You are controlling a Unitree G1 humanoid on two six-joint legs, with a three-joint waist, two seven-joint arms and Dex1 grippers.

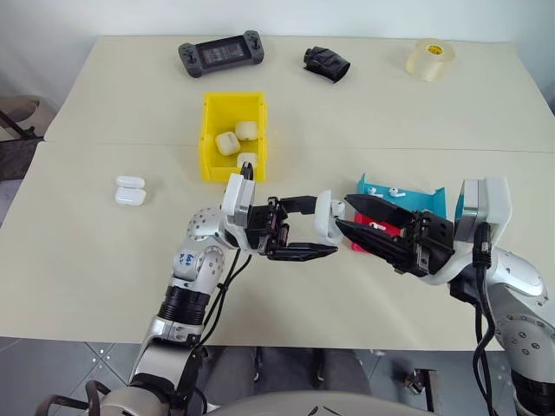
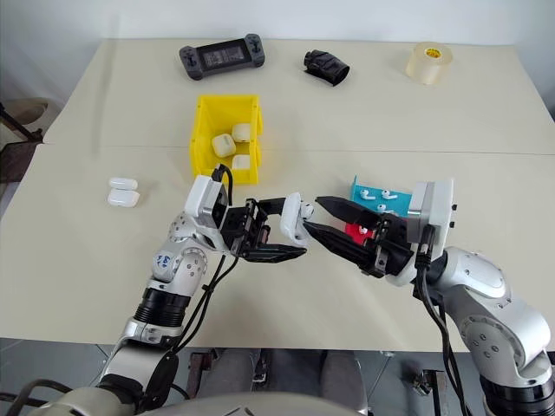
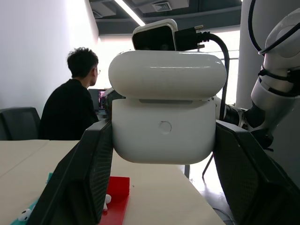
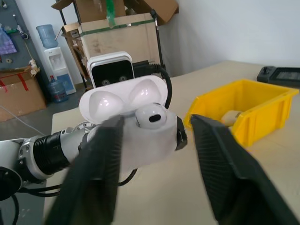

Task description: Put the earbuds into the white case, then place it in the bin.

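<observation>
My left gripper point(image 1: 323, 227) is shut on the white case point(image 1: 329, 215), holding it in the air above the table's front middle. In the right wrist view the case point(image 4: 140, 136) has its lid flipped up, and one earbud point(image 4: 151, 117) sits in its top. My right gripper point(image 1: 347, 213) is open just right of the case, its fingertips close to it and nothing between them. More earbuds point(image 1: 388, 191) lie on the teal tray point(image 1: 429, 201). The yellow bin point(image 1: 208, 130) stands behind, to the left, with three white cases point(image 1: 227, 143) in it.
A red tray point(image 1: 386, 227) lies against the teal one under my right gripper. One more white case rests at the table's left. A game controller point(image 1: 221, 54), a black object point(image 1: 327, 62) and a tape roll point(image 1: 430, 58) line the far edge. A person point(image 3: 70, 103) sits beyond.
</observation>
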